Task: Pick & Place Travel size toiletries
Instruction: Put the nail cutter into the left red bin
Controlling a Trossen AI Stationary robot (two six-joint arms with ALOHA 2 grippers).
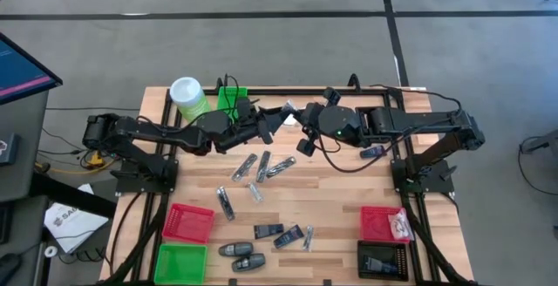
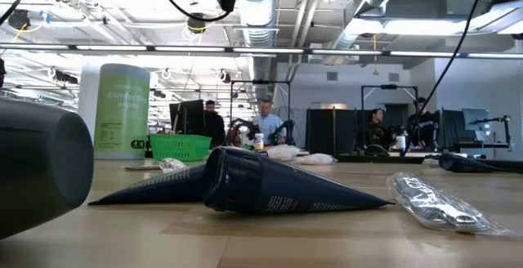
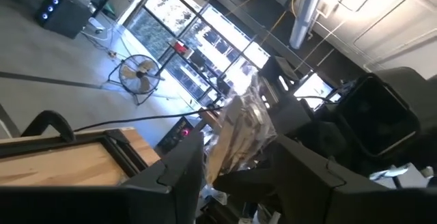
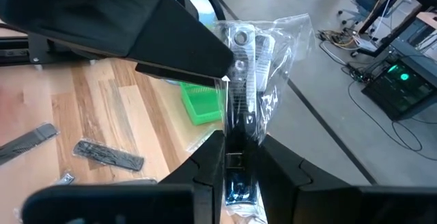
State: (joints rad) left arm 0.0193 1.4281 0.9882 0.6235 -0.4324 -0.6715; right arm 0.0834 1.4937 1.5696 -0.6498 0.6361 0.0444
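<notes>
A clear crinkly packet [image 1: 286, 116] with a dark and silvery item inside hangs in the air above the table's far middle, between my two grippers. My left gripper [image 1: 272, 125] comes at it from the table's left and my right gripper [image 1: 301, 122] from the right; only the right one is shut on it. The right wrist view shows the packet [image 4: 259, 60] standing up out of my right gripper [image 4: 242, 173]. Other travel size toiletries lie flat on the wood: silvery packets [image 1: 247, 166], dark packets [image 1: 268, 231] and black oval pieces [image 1: 235, 249]. My left gripper has the packet's middle [image 3: 225, 156] between its two fingers, coming roughly level from the table's left. One fingertip [image 4: 220, 77] rests on the packet's side; the other is hidden behind the packet. The packet is clear of the table. My right gripper pinches the packet's lower end [image 4: 240, 142] between its two fingers, slanting down from the table's right. The fingers lie along the packet. The rest of the packet stands out beyond the fingertips, crumpled, clear of the table.
A tall green canister [image 1: 187, 97] and a green basket [image 1: 231, 97] stand at the far left. Red [image 1: 188, 221] and green [image 1: 180, 262] bins sit near left; a red bin [image 1: 384, 222] holding a packet and a black bin [image 1: 384, 258] sit near right.
</notes>
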